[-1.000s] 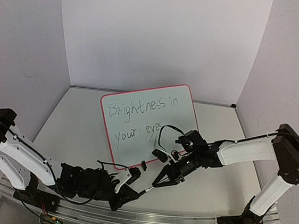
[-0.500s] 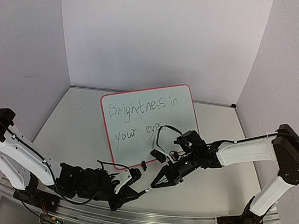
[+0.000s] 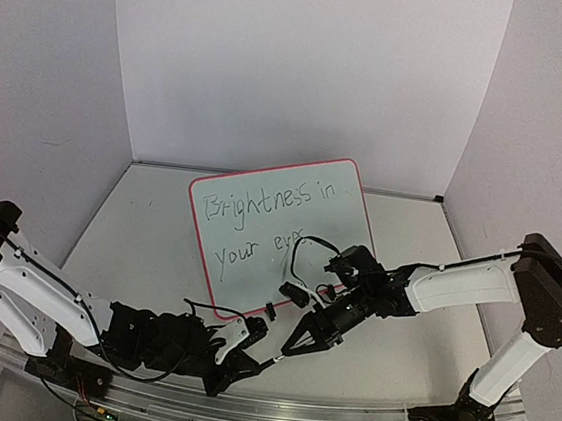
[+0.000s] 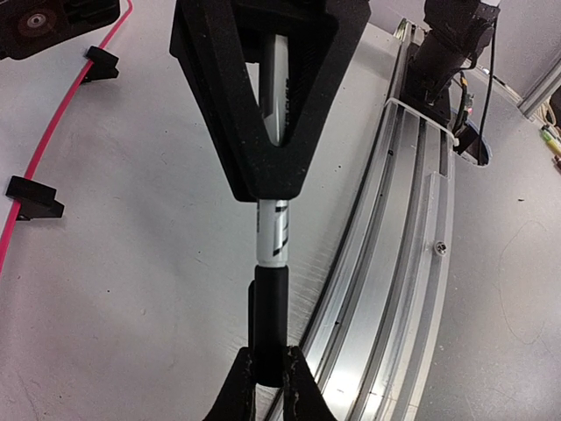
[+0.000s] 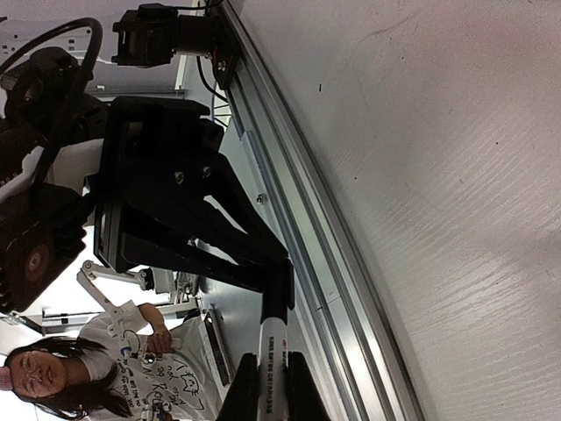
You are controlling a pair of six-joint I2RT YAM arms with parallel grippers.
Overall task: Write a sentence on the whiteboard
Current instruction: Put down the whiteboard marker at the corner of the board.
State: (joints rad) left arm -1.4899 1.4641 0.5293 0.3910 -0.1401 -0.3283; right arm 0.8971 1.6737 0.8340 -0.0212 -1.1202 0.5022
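White and glossy, the large rectangular whiteboard (image 3: 259,230) with a thin red-pink rounded frame stands tilted back on the pale grey table (image 3: 146,247). It sits beyond both grippers, toward the back wall. Its near edge, with two small black clip feet (image 4: 35,197), is just behind the grippers, and the right arm covers its near right corner in the top view. The board's long axis runs left to right with the right end swung farther away, so the thin dark handwritten sentence (image 3: 272,200) climbs to the right. It reads "Brightness in" above "your eye", and the arm hides its ending.

The left gripper (image 4: 269,377) is pinched tight on the black cap of a slim white-barrelled marker pen (image 4: 272,237). The right gripper (image 5: 267,386) is clamped on the barrel. Their tips face each other beside the aluminium front rail (image 4: 394,263).
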